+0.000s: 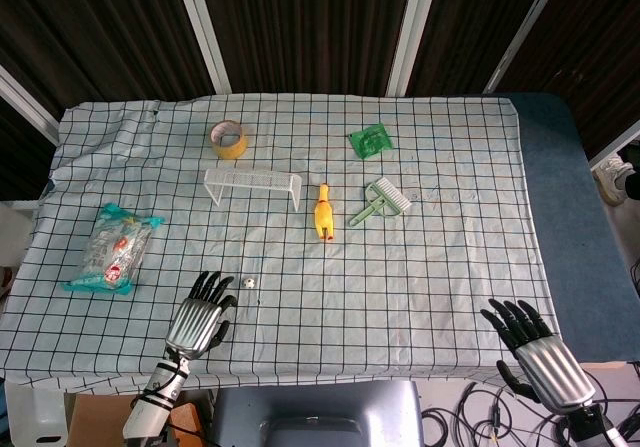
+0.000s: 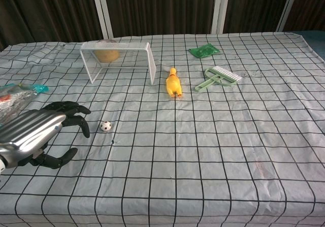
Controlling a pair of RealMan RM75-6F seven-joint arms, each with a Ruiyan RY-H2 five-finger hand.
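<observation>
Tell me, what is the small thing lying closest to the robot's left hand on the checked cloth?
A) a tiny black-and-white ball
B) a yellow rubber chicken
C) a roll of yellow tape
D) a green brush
A: the tiny black-and-white ball lies just beyond the fingertips of the left hand, not touching them, while the tape, brush and chicken sit much farther up the cloth.

A table [image 1: 575,227] under a checked cloth [image 1: 420,277] carries a small toy goal [image 1: 252,182] at centre. A tape roll [image 1: 229,138] lies at 11 o'clock from it, a green packet [image 1: 370,142] at 2, a rubber chicken [image 1: 323,212] and brush [image 1: 381,202] at 3, a tiny ball [image 1: 249,283] at 6, a snack bag [image 1: 111,248] at 8.
</observation>
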